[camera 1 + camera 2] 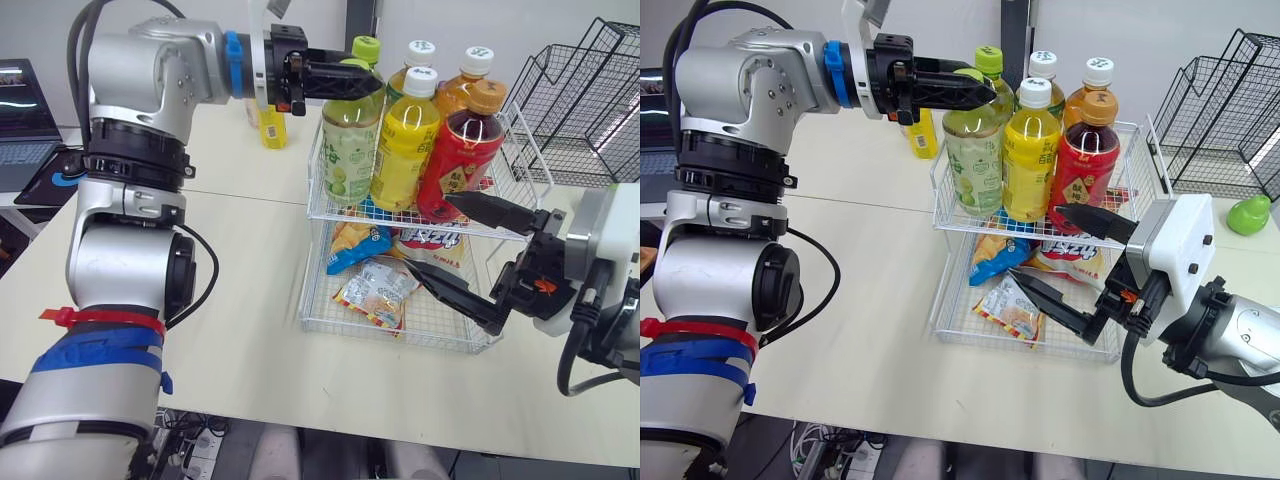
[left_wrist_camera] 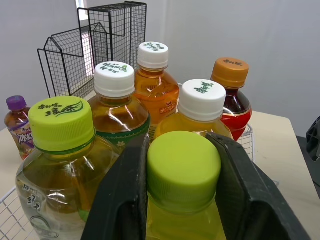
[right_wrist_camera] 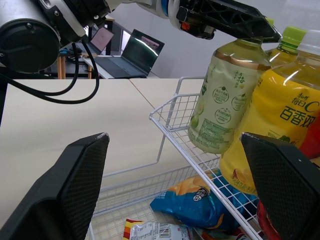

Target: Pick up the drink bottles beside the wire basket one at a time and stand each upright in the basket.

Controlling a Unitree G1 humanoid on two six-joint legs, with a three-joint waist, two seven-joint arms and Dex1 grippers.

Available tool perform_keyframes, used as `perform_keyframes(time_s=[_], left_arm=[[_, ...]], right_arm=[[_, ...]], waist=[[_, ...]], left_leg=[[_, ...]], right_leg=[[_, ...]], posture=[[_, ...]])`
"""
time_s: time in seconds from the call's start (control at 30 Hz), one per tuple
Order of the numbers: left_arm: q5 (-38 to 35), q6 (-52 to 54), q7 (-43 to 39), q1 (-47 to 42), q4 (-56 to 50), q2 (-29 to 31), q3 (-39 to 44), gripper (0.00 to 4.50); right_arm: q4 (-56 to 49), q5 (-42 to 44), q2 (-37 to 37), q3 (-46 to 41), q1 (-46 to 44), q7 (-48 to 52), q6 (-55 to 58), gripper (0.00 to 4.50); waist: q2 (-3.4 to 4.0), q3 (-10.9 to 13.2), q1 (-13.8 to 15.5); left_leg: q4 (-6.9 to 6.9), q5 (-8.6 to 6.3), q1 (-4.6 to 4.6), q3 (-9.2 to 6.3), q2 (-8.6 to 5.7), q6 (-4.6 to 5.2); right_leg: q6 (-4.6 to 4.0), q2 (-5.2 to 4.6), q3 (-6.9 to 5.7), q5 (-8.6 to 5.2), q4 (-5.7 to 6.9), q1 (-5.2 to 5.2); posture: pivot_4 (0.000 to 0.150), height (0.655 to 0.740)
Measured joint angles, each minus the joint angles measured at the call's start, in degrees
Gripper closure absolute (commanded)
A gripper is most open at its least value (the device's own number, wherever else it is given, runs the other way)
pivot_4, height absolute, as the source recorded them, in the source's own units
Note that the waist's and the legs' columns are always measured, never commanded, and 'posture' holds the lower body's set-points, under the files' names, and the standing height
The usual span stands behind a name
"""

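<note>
A pale green tea bottle (image 1: 350,140) with a lime cap (image 2: 183,170) stands in the front left corner of the white wire basket's upper tier (image 1: 520,150). My left gripper (image 1: 345,78) is shut on it at the cap, one black finger on either side. Beside it stand a yellow bottle (image 1: 405,140) and a red one (image 1: 460,150), with a second lime-capped bottle (image 1: 366,48) and two white-capped bottles behind. Low at the basket's front right, my right gripper (image 1: 435,235) stands open and holds nothing.
Snack packs (image 1: 378,290) lie in the basket's lower tier. A yellow bottle (image 1: 272,125) stands on the table behind the left arm. A black wire rack (image 1: 590,100) is at the back right, with a purple-capped bottle (image 2: 17,125) near it. A laptop (image 1: 25,120) sits far left.
</note>
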Motion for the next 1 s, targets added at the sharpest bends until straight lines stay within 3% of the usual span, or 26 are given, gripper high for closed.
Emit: perform_keyframes(time_s=[0.23,0.53,0.73,0.9,1.0], left_arm=[[0.4,-1.4,-2.0,0.0,0.0,1.2,0.0,0.05],[0.7,-2.3,-5.5,0.1,-1.4,5.6,0.3,0.05],[0.4,-4.8,-7.6,2.4,-2.0,12.6,2.7,0.05],[1.4,-10.5,-0.2,5.4,-1.7,15.2,8.1,0.05],[4.2,-17.7,7.8,9.1,-0.2,15.5,10.2,0.05]], right_arm=[[-0.1,0.7,-0.3,-1.6,0.7,0.1,0.0,0.00],[0.0,-0.1,-0.8,-4.5,2.7,1.4,0.0,0.00],[3.4,1.6,-3.9,-17.3,5.8,6.5,1.0,0.00],[11.9,0.4,-7.0,-25.9,5.2,11.7,2.1,0.00],[19.8,-6.2,-8.4,-27.4,4.4,16.3,1.1,0.00]], waist=[[0.00,0.0,-0.3],[0.00,0.0,-0.4],[0.01,0.0,-0.5],[0.02,0.0,-0.4],[0.02,0.0,-0.4]], left_leg=[[0.00,0.00,0.01,0.00,0.00,0.00],[0.00,0.00,0.02,0.01,0.01,0.00],[0.00,0.00,0.09,0.01,0.03,0.00],[0.06,0.01,0.17,0.06,0.04,0.01],[0.07,0.01,0.20,0.11,0.02,0.01]], right_leg=[[0.00,0.01,0.00,0.00,0.00,0.00],[0.00,0.02,0.01,0.00,0.01,0.01],[-0.01,0.04,-0.02,0.00,0.02,0.05],[0.00,-0.02,0.00,0.00,0.02,0.13],[0.00,-0.04,0.03,0.01,0.02,0.13]], posture=[[0.150,0.6732],[0.150,0.6732],[0.150,0.6732],[0.150,0.6732],[0.150,0.6732]])
